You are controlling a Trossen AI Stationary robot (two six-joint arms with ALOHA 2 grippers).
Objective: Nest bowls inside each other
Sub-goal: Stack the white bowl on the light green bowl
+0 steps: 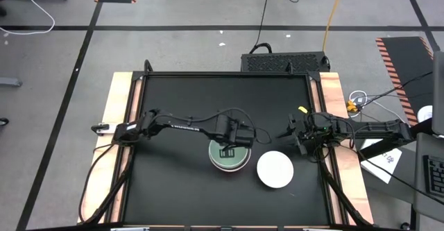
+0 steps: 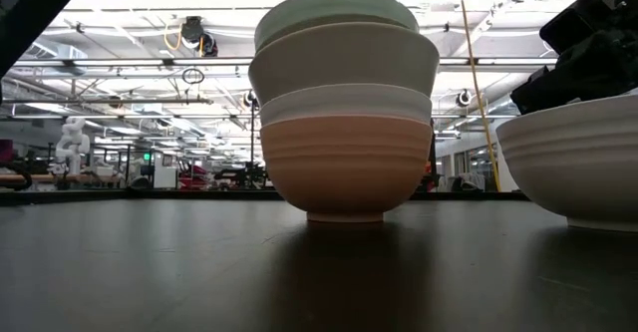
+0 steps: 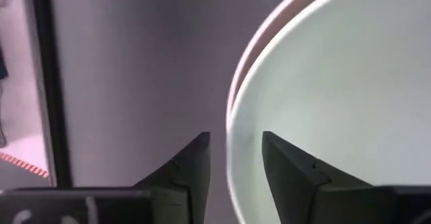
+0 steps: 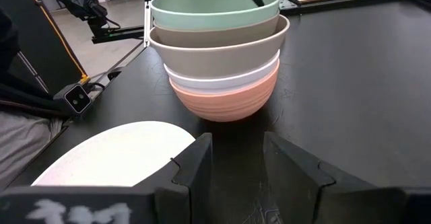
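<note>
A nested stack stands on the black table: mint green bowl on top, then beige-grey bowl, a white bowl and the salmon-orange bowl, whose foot rests on the table. The second white bowl stands alone to the stack's right. No dark grey-brown bowl shows. My left gripper is open above the stack, one finger outside and one inside the mint bowl's rim, a gap on each side. My right gripper is open, low over the table beside the lone white bowl.
The table's raised black frame and wooden side strips border the mat. Bare black mat lies left of and in front of the stack. The lone white bowl stands close to the stack.
</note>
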